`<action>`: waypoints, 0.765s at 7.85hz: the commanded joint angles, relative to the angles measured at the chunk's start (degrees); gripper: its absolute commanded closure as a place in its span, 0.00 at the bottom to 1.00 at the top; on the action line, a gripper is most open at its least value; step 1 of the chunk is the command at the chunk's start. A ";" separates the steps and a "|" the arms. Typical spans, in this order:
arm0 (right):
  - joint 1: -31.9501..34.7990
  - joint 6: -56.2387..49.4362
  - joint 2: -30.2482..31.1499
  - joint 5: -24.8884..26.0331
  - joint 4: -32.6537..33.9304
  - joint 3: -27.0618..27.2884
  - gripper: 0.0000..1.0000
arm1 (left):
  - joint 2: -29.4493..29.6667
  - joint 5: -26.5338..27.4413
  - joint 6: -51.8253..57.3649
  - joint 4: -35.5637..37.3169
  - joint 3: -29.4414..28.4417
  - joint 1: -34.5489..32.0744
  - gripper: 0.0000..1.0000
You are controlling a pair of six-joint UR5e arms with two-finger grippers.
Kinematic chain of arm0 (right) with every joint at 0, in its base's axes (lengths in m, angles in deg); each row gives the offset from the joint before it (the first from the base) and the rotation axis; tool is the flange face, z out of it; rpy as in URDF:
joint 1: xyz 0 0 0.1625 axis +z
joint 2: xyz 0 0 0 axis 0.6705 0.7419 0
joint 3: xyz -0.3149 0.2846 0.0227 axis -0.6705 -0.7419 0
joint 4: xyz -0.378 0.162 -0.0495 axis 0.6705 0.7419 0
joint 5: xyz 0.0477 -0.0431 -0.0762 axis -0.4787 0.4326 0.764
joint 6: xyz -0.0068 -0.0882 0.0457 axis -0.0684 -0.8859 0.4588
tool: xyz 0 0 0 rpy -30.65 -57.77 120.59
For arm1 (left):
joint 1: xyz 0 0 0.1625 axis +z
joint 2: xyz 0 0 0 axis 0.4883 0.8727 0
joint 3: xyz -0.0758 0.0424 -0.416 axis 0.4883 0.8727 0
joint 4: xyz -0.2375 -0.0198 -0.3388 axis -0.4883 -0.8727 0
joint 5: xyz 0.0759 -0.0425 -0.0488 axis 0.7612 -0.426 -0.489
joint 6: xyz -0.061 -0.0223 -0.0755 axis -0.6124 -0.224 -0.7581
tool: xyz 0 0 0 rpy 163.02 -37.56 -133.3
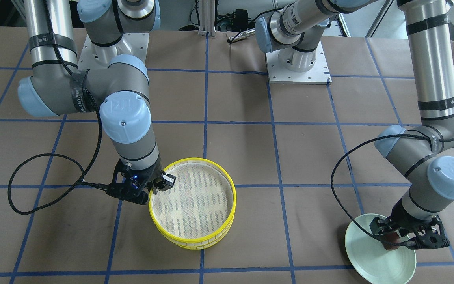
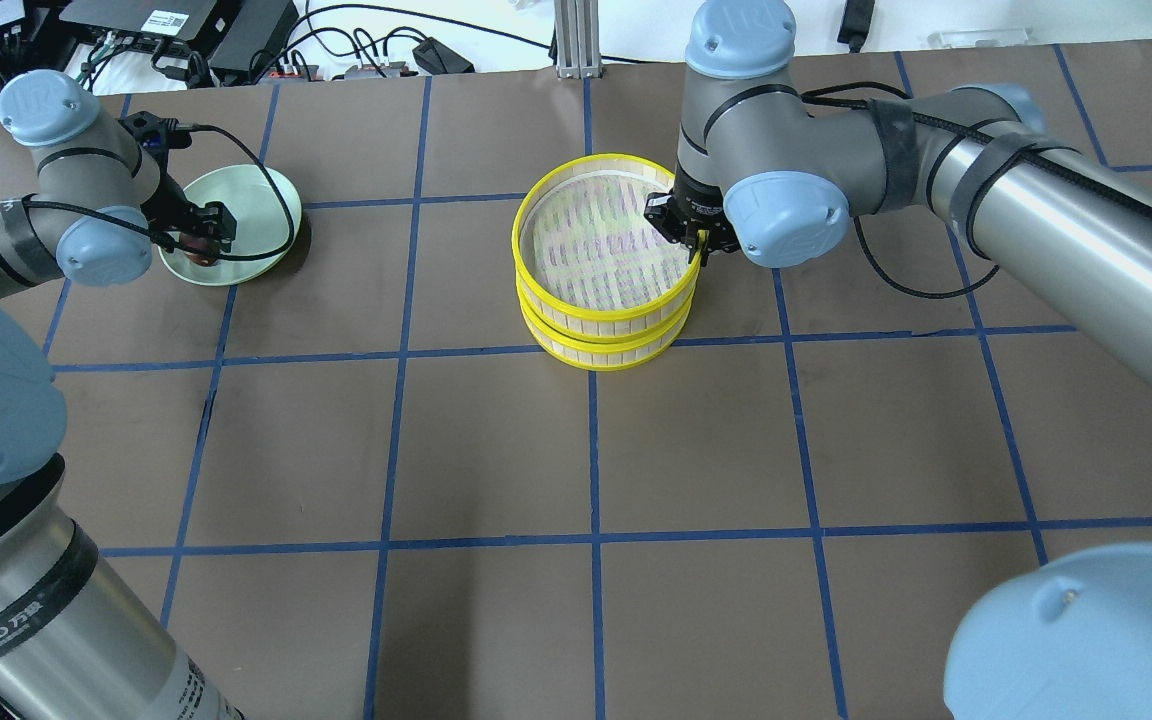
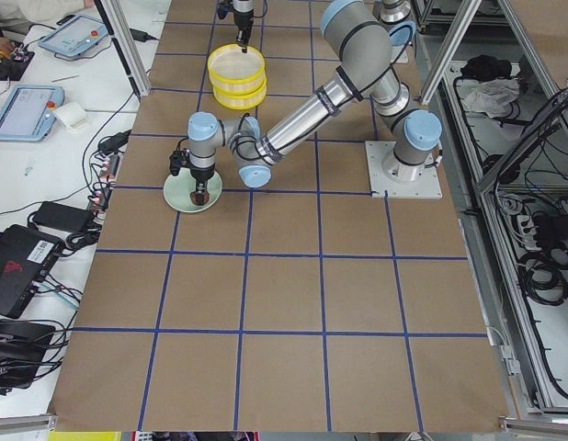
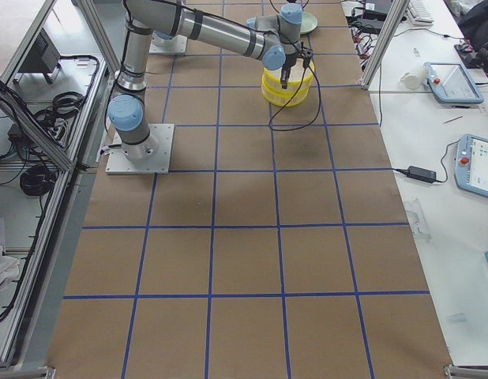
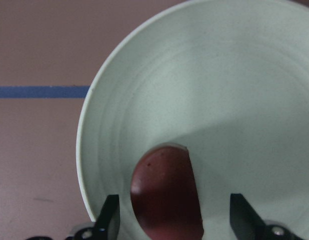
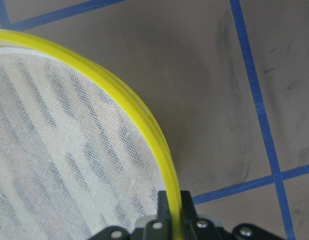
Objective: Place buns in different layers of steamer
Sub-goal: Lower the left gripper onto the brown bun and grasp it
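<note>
brown table crossed by a blue tape grid. reaching over it from either side, the right arm and the left arm.

stacked near the table's middle, two yellow-rimmed layers: top layer seated squarely on the lower layer, pale woven mesh showing inside the top one, with nothing lying on that mesh.

well apart from the stack, towards the robot's left and the far edge in the overhead view, a pale green plate flat on the table.

right end effector pinching the top layer's rim on the side nearest its own arm, one finger inside the wall and one outside, pressed against the yellow band.

left end effector lowered over the plate, fingers spread wide, one on each side of the brown bun with a clear gap to both.

brown bun lying on the plate near its rim, oblong, between the spread fingers and touched by neither.
</note>
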 commanded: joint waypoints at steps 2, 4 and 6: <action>-0.02 0.17 -0.12 -0.14 -0.08 0.04 1.00 | 0.69 0.22 0.36 -0.30 0.54 0.00 0.18; -0.02 0.17 -0.04 -0.23 0.00 0.66 1.00 | 0.86 -0.13 0.19 -0.39 0.19 0.00 0.38; -0.02 0.26 -0.03 -0.23 0.00 0.74 1.00 | 0.86 -0.22 0.36 -0.39 -0.07 0.00 0.79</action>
